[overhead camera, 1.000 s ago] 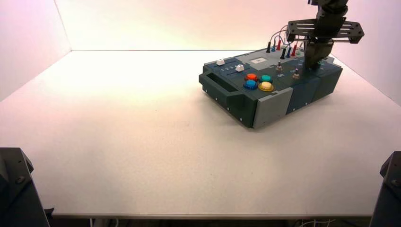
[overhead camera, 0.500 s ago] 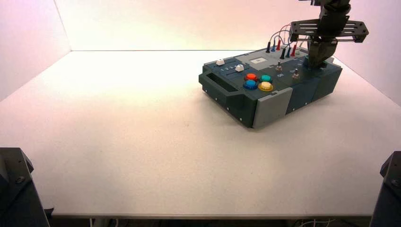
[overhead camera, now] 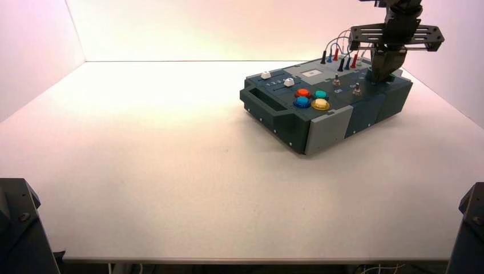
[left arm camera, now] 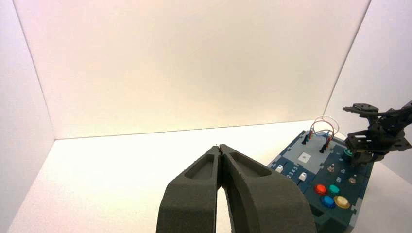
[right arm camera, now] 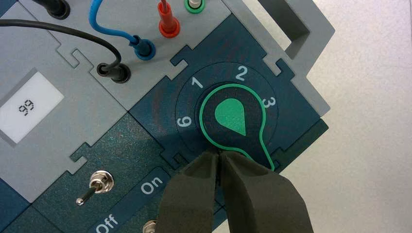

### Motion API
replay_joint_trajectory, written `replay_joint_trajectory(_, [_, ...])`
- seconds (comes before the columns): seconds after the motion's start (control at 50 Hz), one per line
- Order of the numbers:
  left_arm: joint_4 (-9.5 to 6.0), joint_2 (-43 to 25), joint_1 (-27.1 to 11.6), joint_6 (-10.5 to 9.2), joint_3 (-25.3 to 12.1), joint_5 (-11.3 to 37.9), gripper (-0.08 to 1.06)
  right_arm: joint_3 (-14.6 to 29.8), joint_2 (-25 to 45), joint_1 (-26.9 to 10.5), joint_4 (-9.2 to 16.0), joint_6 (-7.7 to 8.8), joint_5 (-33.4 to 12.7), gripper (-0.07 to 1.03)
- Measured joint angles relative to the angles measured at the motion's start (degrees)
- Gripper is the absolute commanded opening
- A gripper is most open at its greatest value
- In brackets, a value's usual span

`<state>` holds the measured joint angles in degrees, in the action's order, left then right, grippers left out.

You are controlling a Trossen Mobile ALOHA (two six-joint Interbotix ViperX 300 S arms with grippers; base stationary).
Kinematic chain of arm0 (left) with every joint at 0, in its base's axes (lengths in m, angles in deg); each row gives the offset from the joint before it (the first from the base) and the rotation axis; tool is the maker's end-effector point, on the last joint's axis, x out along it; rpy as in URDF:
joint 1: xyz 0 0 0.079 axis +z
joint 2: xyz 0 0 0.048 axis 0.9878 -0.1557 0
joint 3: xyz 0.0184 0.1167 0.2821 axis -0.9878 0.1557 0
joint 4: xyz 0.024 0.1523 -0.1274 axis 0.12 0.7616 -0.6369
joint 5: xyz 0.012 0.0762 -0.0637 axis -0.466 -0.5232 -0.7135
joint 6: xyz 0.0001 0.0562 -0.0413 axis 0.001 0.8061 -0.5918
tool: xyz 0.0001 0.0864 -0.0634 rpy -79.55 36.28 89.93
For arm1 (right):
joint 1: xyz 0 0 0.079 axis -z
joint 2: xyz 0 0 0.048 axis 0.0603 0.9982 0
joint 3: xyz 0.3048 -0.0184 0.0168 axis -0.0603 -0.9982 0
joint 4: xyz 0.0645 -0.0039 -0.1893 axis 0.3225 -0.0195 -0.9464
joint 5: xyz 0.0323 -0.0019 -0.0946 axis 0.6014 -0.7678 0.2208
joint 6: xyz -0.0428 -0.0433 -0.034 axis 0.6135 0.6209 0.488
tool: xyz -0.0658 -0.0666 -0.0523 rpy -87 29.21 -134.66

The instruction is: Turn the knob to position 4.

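High view, left to right: bare white table point(overhead camera: 142, 171); left gripper point(left arm camera: 221, 151) out of frame, fingers pressed together on nothing in its own wrist view; dark box point(overhead camera: 325, 105) toward the far right, carrying white sliders, four coloured buttons point(overhead camera: 311, 98), small toggle switches and plugged wires point(overhead camera: 339, 54); right gripper point(overhead camera: 383, 73) hanging over the box's far right corner. Right wrist view: green knob point(right arm camera: 231, 116) set in a numbered ring, 6, 1, 2 and 3 legible, its pointer lying past the 3 toward the corner where 4 would likely fall, that mark hidden. Right gripper's fingers point(right arm camera: 252, 194) closed together, empty, just beside the knob's rim. Knob looks hard, glossy, probably slippery; likely stiff, with click stops. Best hold: across the round body, or push against the tapering pointer.
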<state>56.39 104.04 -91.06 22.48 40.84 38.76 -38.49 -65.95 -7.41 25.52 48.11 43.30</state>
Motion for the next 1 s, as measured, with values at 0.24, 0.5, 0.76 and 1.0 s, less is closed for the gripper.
replay_joint_trajectory(0.24, [0.0, 0.0, 0.09, 0.0, 0.0, -0.09, -0.03, 0.09, 0.0, 0.0, 0.09, 0.0, 0.0, -0.02])
replay_joint_trajectory(0.5, [0.0, 0.0, 0.09, 0.09, 0.0, -0.09, -0.03, 0.0, 0.0, 0.0, 0.18, 0.0, 0.0, -0.02])
replay_joint_trajectory(0.76, [0.0, 0.0, 0.09, 0.0, 0.0, 0.0, -0.03, -0.53, -0.35, 0.0, 0.18, 0.0, 0.44, -0.02])
replay_joint_trajectory(1.0, [0.0, 0.26, 0.0, 0.09, 0.0, -0.09, -0.03, -0.7, -0.35, -0.35, 0.44, 0.0, 0.53, -0.02])
